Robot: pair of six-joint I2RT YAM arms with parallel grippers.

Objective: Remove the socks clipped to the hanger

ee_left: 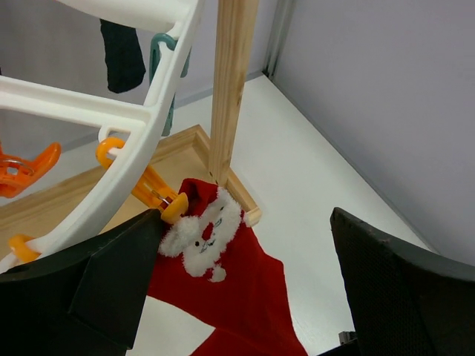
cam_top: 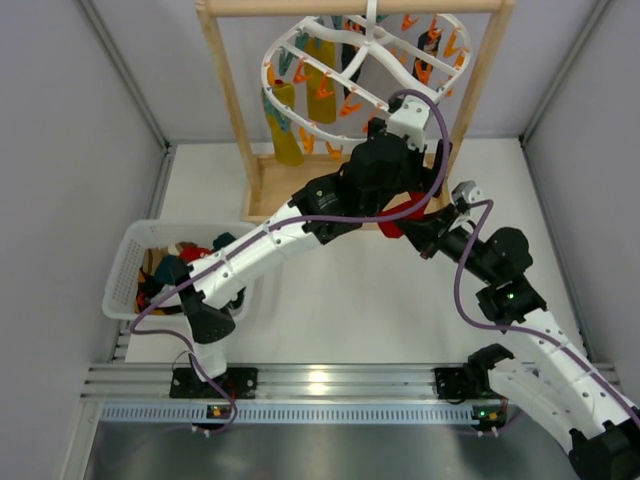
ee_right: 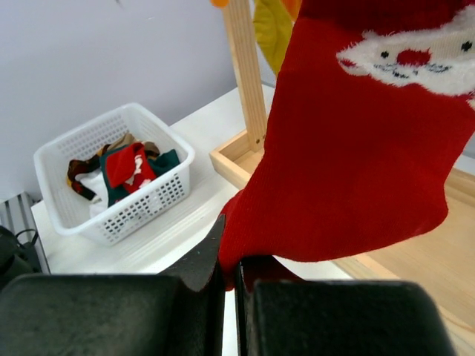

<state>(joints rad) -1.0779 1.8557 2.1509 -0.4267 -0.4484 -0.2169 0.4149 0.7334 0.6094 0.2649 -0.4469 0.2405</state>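
Observation:
A red sock with a Santa face [ee_left: 237, 289] hangs from an orange clip [ee_left: 159, 194] on the white hanger [cam_top: 365, 60]. My left gripper [ee_left: 245, 222] is open, its jaws on either side of the sock's top, the left finger beside the clip. My right gripper [ee_right: 230, 259] is shut on the lower end of the red sock [ee_right: 356, 148]. In the top view both grippers meet under the hanger's right side, the left [cam_top: 405, 125] above the right [cam_top: 425, 235]. Mustard-yellow socks [cam_top: 285, 125] hang at the hanger's left. A dark sock [ee_left: 122, 55] hangs further back.
The hanger hangs in a wooden rack [cam_top: 228, 90] whose post [ee_left: 230, 89] stands just behind the red sock. A white basket [cam_top: 125, 270] at the left holds several socks; it also shows in the right wrist view [ee_right: 56, 148]. Grey walls close both sides.

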